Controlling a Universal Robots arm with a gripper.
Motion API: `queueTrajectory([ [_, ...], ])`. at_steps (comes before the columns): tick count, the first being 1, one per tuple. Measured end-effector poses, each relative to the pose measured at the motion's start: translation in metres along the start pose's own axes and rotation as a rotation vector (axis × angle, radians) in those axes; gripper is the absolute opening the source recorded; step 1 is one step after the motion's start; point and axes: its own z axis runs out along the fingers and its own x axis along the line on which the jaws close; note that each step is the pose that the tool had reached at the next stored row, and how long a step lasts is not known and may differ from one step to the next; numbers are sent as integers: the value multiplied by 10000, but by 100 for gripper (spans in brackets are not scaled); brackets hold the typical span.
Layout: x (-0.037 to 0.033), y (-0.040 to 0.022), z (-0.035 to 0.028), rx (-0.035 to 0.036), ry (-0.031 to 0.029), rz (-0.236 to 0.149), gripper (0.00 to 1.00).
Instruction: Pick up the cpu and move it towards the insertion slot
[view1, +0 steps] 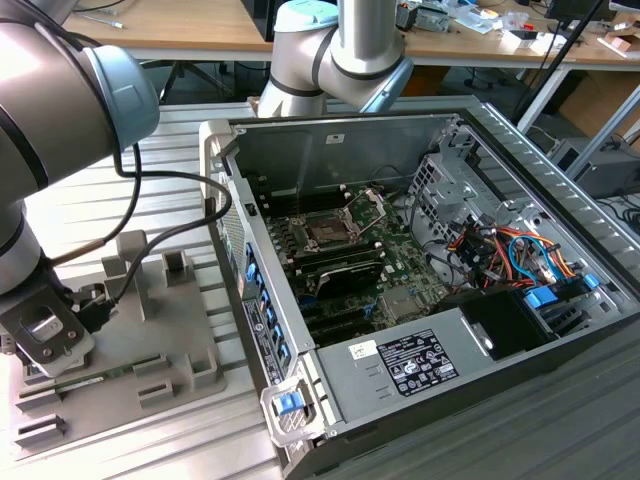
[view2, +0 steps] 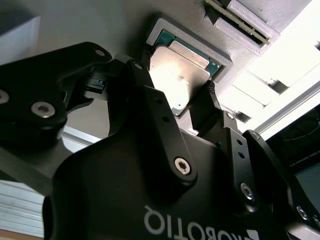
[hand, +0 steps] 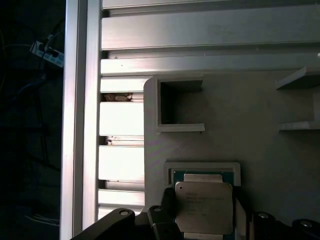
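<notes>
Silver cpu (view2: 182, 67) lies in grey holder (hand: 220, 125) pocket; gripper (view2: 176, 87) narrow, fingers (view2: 150, 95) pressing its two sides; slot (view1: 328, 232) well apart, inside open case (view1: 330, 150).

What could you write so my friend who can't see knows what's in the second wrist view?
The black gripper hangs close over the cpu, a silvery square chip with a green edge, lying in its pocket in a grey holder. A thin memory stick lies nearby.
</notes>
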Motion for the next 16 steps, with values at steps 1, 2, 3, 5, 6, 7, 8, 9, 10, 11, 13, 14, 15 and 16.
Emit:
queueTrajectory([
  [1,0,0,-3,0,0,0,55],
  [2,0,0,-6,0,0,0,55],
  [3,0,0,-11,1,2,0,55],
  [5,0,1,-20,0,1,0,55],
  [6,0,1,-22,0,0,0,55],
  [7,0,1,-26,0,0,0,55],
  [8,0,1,-29,1,1,0,55],
  [9,0,1,-30,1,1,0,55],
  [10,0,1,-31,1,0,0,55],
  [11,0,1,-34,1,1,0,55],
  [13,0,2,-38,1,1,0,55],
  [14,0,2,-46,0,0,0,55],
  [15,0,2,-56,1,1,0,55],
  [16,0,2,-57,1,1,0,55],
])
